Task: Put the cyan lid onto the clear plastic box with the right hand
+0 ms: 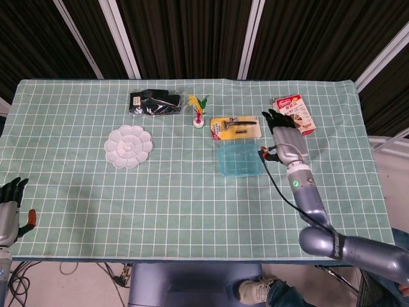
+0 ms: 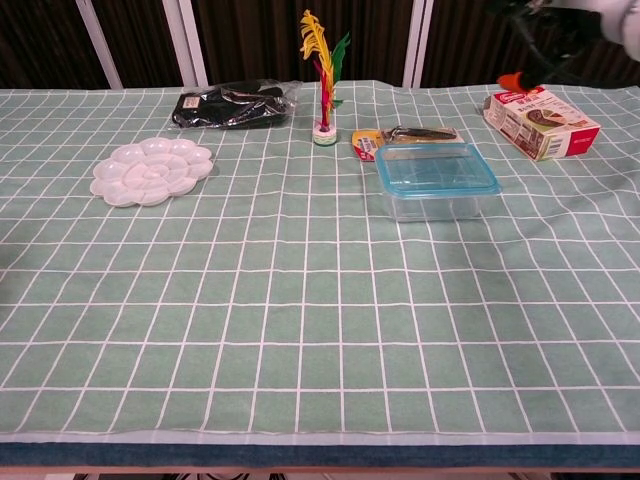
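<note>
Head view, lid and box: the flat rectangular cyan lid [image 1: 239, 159] lies squarely on the clear plastic box [image 1: 225, 171], near the middle of the worktop covered by a green checked cloth [image 1: 192, 198].
Head view, right hand: the right hand [image 1: 285, 137] hovers well apart from the box, to its right, fingers spread and grasping nothing, just beside a red and white carton [image 1: 293, 116].
Head view, left hand: the left hand [image 1: 10, 203] hangs at the frame's lower left edge, above the cloth, fingers loosely extended and empty.
Chest view, lid and box: the lid sits level on the box rim, all visible edges aligned; a yellow-backed tool card [image 2: 400, 139] lies just behind it.
Chest view, right hand: dark fingers, an orange-red fingertip and the white wrist show at the top right.
Step in hand: placement looks done; the hand is clear.
Next move: if anything, a press along the lid edges to seat it, otherwise returning the arm to rest.
</note>
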`<state>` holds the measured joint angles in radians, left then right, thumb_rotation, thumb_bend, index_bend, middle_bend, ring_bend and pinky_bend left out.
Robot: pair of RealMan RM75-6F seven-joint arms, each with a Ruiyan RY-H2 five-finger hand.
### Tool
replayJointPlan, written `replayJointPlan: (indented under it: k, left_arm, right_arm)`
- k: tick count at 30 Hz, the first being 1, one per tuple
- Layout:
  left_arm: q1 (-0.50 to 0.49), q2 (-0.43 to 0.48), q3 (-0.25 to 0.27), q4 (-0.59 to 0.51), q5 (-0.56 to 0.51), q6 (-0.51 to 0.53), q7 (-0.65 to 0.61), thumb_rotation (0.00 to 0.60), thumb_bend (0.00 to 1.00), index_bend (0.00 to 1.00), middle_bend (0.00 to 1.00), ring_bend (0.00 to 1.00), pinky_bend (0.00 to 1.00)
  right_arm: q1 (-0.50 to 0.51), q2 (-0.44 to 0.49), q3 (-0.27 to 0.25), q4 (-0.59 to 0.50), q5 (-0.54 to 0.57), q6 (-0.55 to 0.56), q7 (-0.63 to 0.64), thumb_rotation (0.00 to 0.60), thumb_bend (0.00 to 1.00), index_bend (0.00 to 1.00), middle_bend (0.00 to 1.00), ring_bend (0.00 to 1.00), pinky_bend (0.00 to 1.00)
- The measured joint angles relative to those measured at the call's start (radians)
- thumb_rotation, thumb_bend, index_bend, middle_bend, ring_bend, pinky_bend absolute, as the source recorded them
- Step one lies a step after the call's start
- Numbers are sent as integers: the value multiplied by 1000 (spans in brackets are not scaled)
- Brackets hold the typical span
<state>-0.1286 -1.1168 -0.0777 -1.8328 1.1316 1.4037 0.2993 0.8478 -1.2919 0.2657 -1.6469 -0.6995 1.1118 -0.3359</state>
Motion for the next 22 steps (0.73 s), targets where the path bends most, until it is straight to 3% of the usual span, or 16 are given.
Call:
replayJointPlan:
  k: [6, 12, 18, 22]
  left_arm:
    - [10, -14, 3, 24, 64, 38, -27, 600, 526, 60, 0, 0, 0]
    - [20, -28, 3, 49, 109, 72, -42, 600, 526, 60, 0, 0, 0]
    - [28, -29, 6, 55, 137, 88, -52, 600, 526, 60, 0, 0, 0]
    - [35, -30, 9, 59, 158, 100, -55, 600, 526, 60, 0, 0, 0]
  right_arm:
    - [-207, 68, -135, -114, -272, 212, 81, 600, 355, 0, 0, 0, 0]
    - [-422, 75, -292, -119, -508, 444, 110, 600, 347, 0, 0, 0, 0]
    - [-571, 34, -382, -43, -676, 586, 130, 600, 347, 0, 0, 0, 0]
    - [-624, 2, -399, 14, -729, 613, 149, 600, 346, 0, 0, 0, 0]
